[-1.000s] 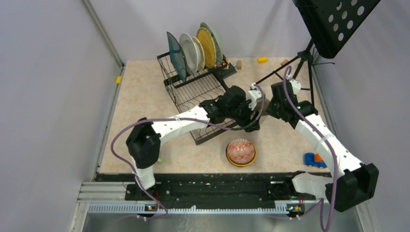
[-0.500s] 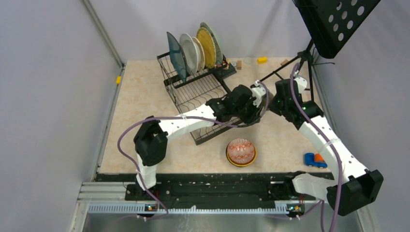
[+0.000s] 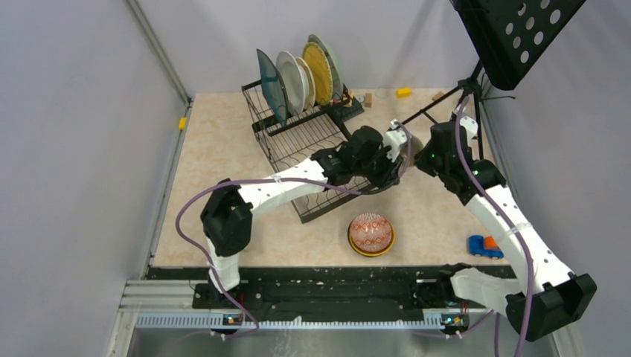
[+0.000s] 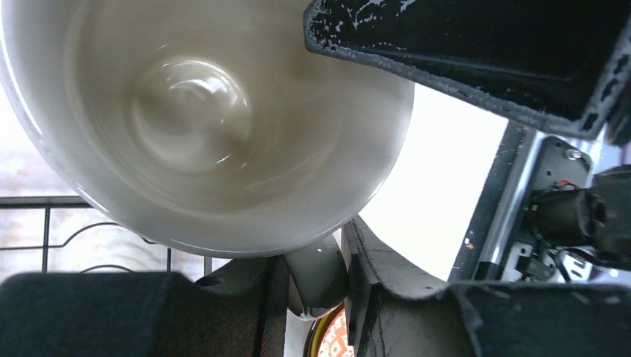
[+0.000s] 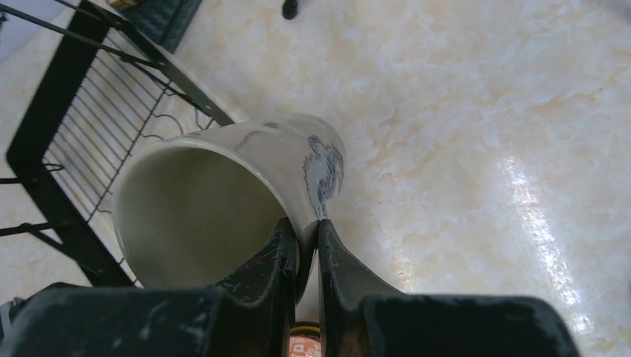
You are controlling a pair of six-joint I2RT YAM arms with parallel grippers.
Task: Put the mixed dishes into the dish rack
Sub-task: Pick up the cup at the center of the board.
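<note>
- The cream ceramic mug with a grey print [image 5: 245, 160] hangs tilted on its side above the table [image 3: 223, 149]. It is just off the right edge of the black wire dish rack [image 3: 298, 141], about midway between the table's far and near edges.
- The right fingers [image 5: 264, 275] are narrow, pinching the mug's wall at the rim, one inside the mouth and one outside.
- The left fingers [image 4: 402, 312] are drawn in around the mug's handle, which sits between them. They appear to clamp it, though the wrist view is too close and blurred to be sure of the contact.
- The dish rack runs from the table's far edge toward its middle.
- Five round plates stand upright in the raised slotted section at the rack's far end: a dark teal plate [image 3: 271, 85], a white plate [image 3: 292, 78], a cream plate, a yellow plate [image 3: 318, 71] and a pale green plate [image 3: 335, 59].
- A red-patterned bowl [image 3: 370, 230] sits nested in a yellow-orange bowl [image 3: 372, 252] near the table's near edge, right of centre and apart from the rack.
- A small blue toy car [image 3: 484, 246] lies by the table's near right corner.
</note>
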